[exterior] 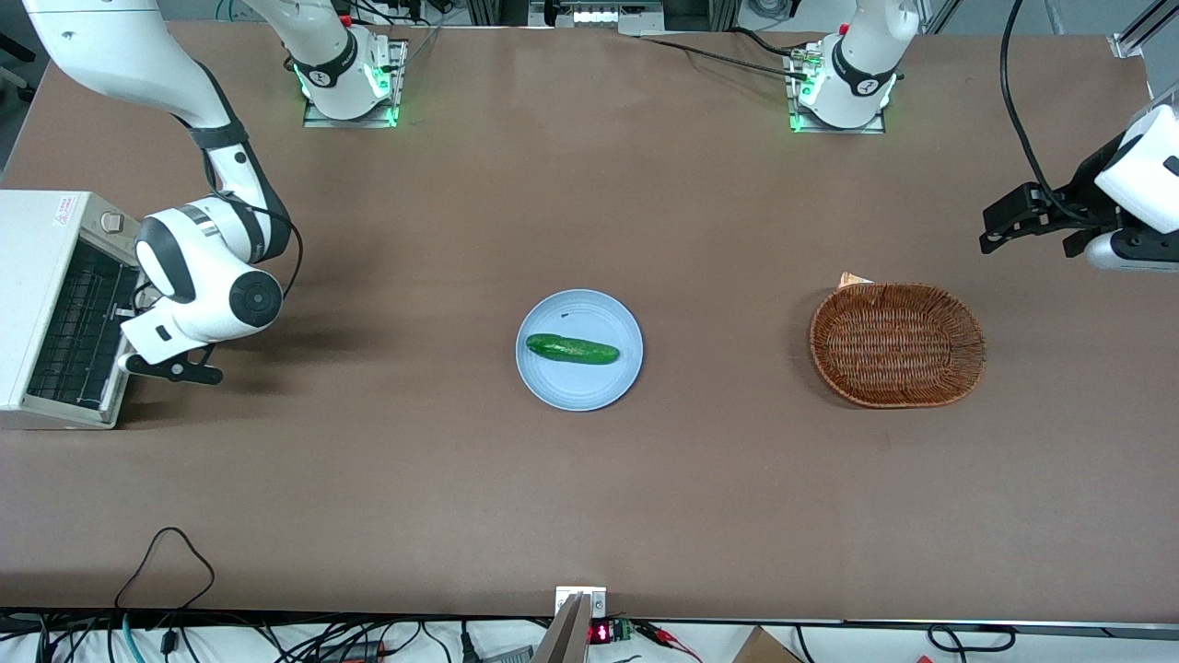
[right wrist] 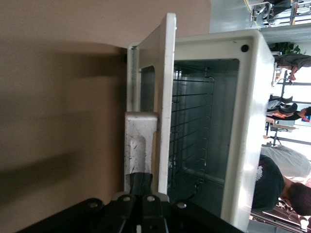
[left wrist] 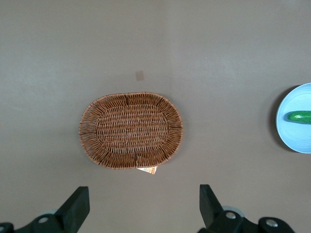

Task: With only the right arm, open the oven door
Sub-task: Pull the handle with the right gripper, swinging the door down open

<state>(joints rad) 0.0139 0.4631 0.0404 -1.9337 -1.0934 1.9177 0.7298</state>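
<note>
Brown table (exterior: 589, 497); cream oven (right wrist: 252, 121), door (right wrist: 163, 97) swung open, rack visible; jaws (right wrist: 146, 189) shut by door handle (right wrist: 138, 145).

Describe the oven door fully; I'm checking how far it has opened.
The oven door is a cream and silver metal-framed flap with a window, swung partway down from the cream-white oven, baring its wire rack. A silver bar handle sits on its outer face. The gripper is at the handle's end, in front of the oven.

Oven (exterior: 41, 230): cream-white box at my working end of the surface, wire rack visible.
Oven door (right wrist: 158, 97): swung down open (silver handle at my tool (right wrist: 146, 191)).
</note>
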